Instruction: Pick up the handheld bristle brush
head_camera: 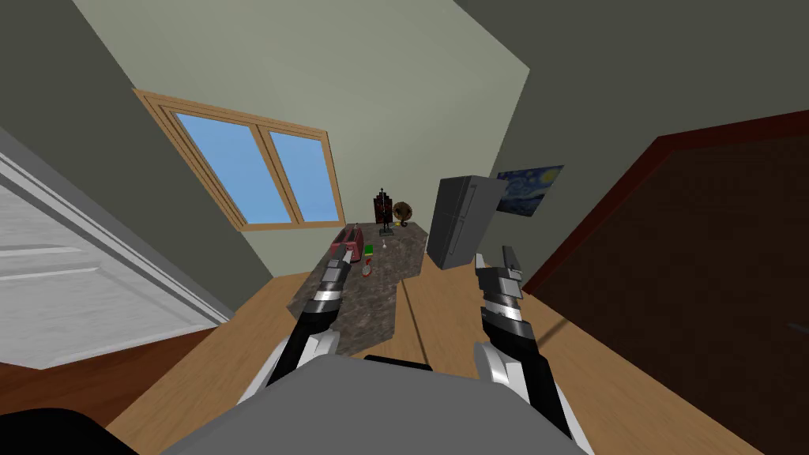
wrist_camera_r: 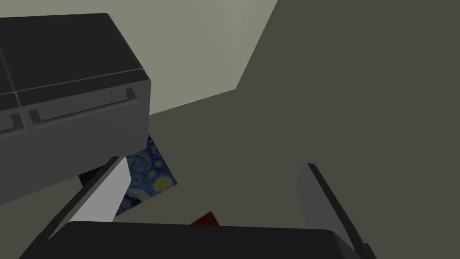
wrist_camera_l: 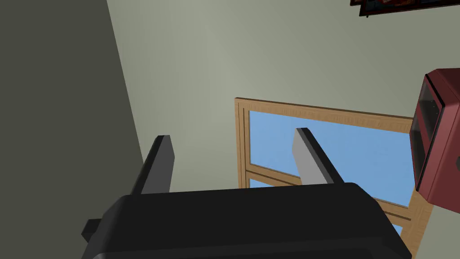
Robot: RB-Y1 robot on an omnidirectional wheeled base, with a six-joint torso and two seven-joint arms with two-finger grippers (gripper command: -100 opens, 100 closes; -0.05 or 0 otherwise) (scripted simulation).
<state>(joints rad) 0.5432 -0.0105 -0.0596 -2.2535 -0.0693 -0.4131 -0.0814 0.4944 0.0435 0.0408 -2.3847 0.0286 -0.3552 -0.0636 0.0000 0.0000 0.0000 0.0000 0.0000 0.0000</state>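
Note:
On the dark mottled counter lie several small items. One is a small red and white object that may be the brush; I cannot tell its shape. My left gripper hovers over the counter's left side, beside that object and just in front of a red toaster. In the left wrist view my left gripper is open with nothing between its fingers, and the toaster sits off to one side. My right gripper is raised well short of the grey fridge, open and empty.
A green item, a dark figurine and a brown round ornament stand further back on the counter. The fridge is well beyond my right hand. A dark red door is on the right and a white door on the left.

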